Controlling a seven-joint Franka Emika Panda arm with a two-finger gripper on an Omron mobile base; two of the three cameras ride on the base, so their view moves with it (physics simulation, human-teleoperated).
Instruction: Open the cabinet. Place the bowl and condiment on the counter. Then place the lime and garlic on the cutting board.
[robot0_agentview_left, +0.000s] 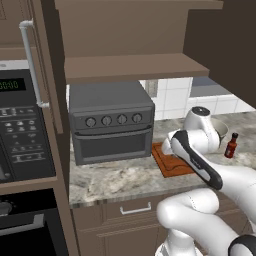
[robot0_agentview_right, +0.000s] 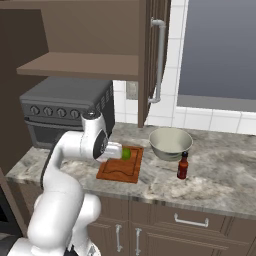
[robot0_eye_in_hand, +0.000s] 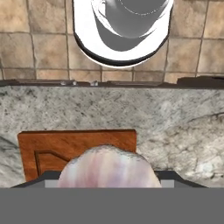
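Your hand (robot0_eye_in_hand: 107, 177) points down over the cutting board (robot0_agentview_right: 120, 165), gripping the garlic (robot0_eye_in_hand: 107, 168). The lime (robot0_agentview_right: 126, 153) lies on that board, just beside the hand.

A rendered home kitchen: brown wooden wall cabinet (robot0_agentview_left: 135, 45) standing open above a speckled marble-look counter (robot0_agentview_right: 220, 175), a grey toaster oven (robot0_agentview_left: 111, 122) against a white tiled wall (robot0_agentview_right: 200, 120), a built-in microwave (robot0_agentview_left: 22, 130), and drawers (robot0_agentview_right: 190, 220) below.
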